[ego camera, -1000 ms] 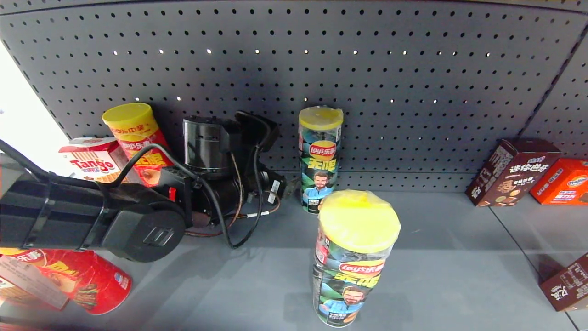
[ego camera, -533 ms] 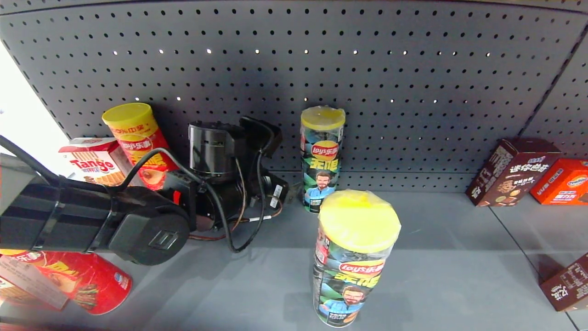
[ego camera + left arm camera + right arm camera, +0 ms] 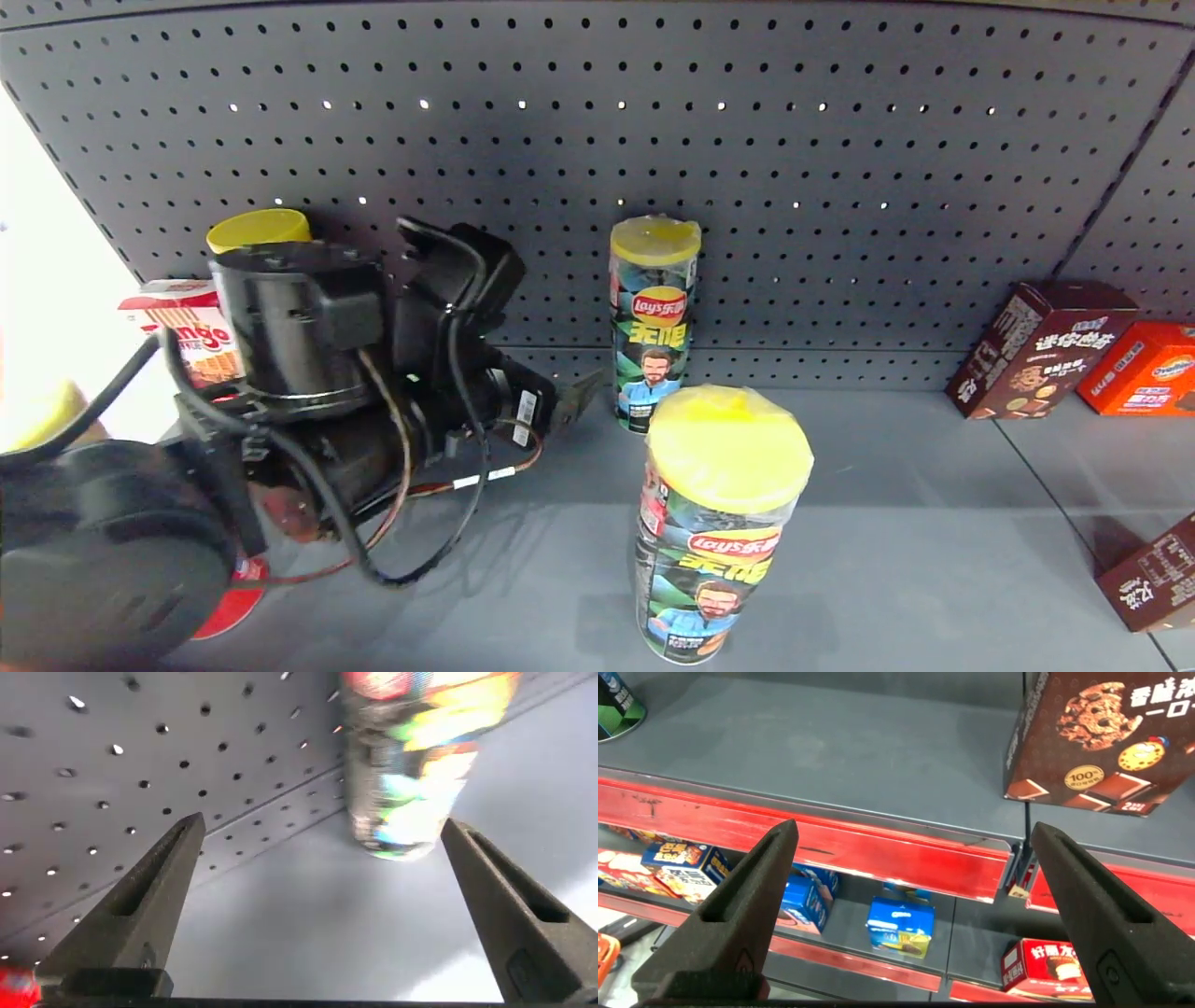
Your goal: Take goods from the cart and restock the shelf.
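Observation:
Two chip cans with yellow lids stand upright on the grey shelf [image 3: 934, 560]: one at the back [image 3: 653, 322] against the pegboard, one nearer the front [image 3: 724, 523]. My left gripper [image 3: 574, 397] hangs just left of the back can, apart from it. In the left wrist view the left gripper [image 3: 322, 826] is open and empty, with that can [image 3: 411, 765] beyond its fingertips. My right gripper [image 3: 915, 833] is open and empty, held off the shelf's red front edge [image 3: 878, 849].
A red can [image 3: 257, 229] and a wafer box [image 3: 187, 327] stand behind the left arm; another red can [image 3: 224, 607] stands at the front left. Brown and orange boxes [image 3: 1041, 350] sit at the right, and a brown cookie box [image 3: 1102, 737] by the edge.
My left arm has swung back and to the left, nearer the camera, and now covers most of the back red can and the wafer box. The chip cans have not moved.

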